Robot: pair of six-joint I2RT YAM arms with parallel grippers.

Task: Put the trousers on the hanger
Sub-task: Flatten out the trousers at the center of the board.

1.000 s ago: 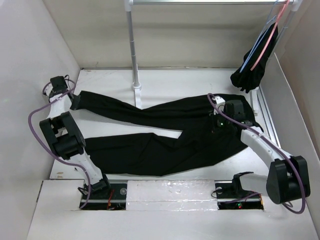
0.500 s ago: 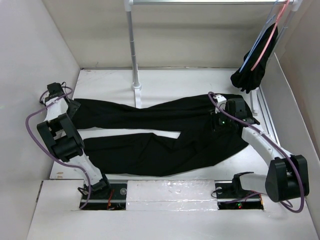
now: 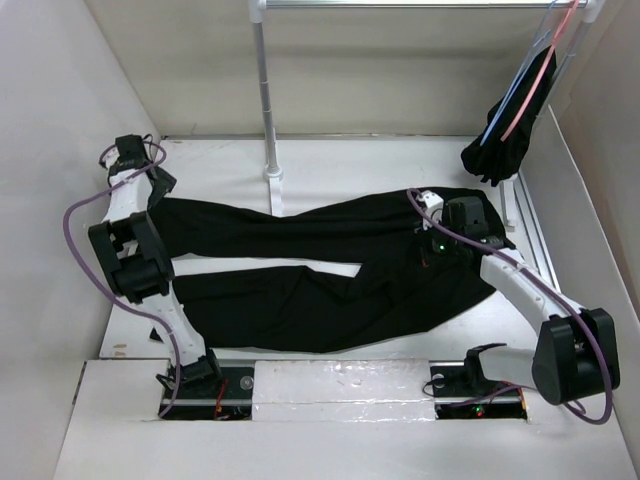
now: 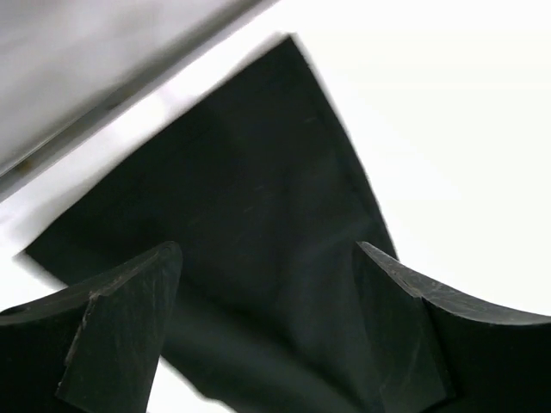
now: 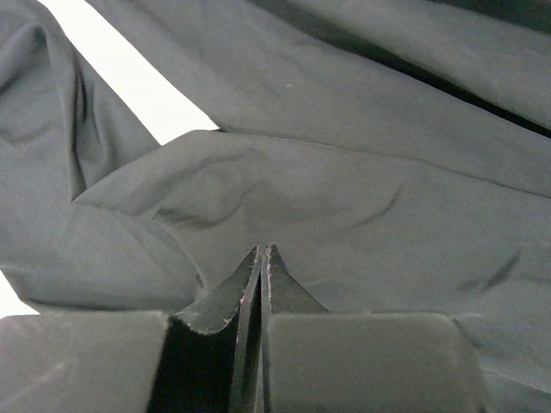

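Note:
The black trousers (image 3: 300,290) lie spread flat across the table, legs to the left, waist to the right. My left gripper (image 3: 160,184) hangs open just above the cuff end of the far leg (image 4: 258,172), with nothing between its fingers (image 4: 129,318). My right gripper (image 3: 432,248) is shut, its tips (image 5: 263,251) pressed together low over the creased fabric (image 5: 344,129) near the waist. I see no cloth between them. The light-blue hanger (image 3: 512,92) hangs from the rail at the far right corner.
A pink hanger (image 3: 535,85) with a small bunched black garment (image 3: 495,150) hangs beside the blue one. The rail's upright post (image 3: 266,100) stands at the back centre. Walls close in on the left (image 3: 60,120) and right (image 3: 600,180).
The left gripper has opened and let go of the leg cuff. The right gripper has closed over the waist.

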